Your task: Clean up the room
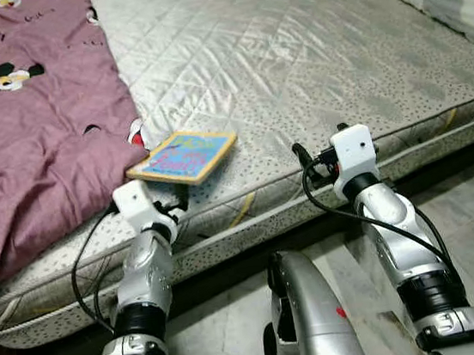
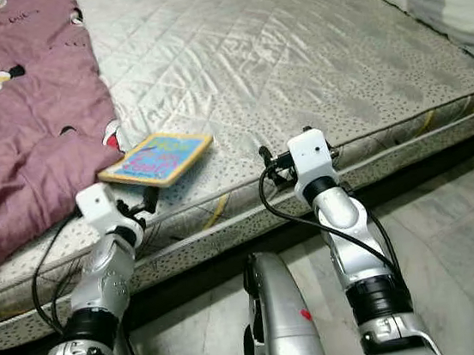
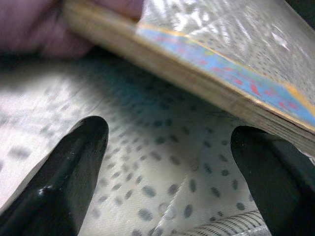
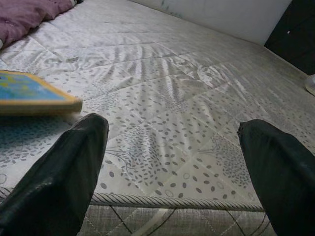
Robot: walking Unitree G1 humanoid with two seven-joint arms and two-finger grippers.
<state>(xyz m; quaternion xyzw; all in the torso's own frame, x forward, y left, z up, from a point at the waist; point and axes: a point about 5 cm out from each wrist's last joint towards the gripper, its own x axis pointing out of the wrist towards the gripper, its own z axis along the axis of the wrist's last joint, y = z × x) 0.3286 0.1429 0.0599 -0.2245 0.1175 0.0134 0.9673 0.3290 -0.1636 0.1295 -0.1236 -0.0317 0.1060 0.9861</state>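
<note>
While left gripper (image 3: pixel 167 162) gapes, book (image 1: pixel 184 157) lies just beyond.

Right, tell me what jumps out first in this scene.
A colourful book lies near the front edge of the bare quilted mattress, one corner propped on the purple blanket that covers the bed's left side. The left gripper sits just below the book, fingers open; the right gripper rests open at the mattress edge.
</note>
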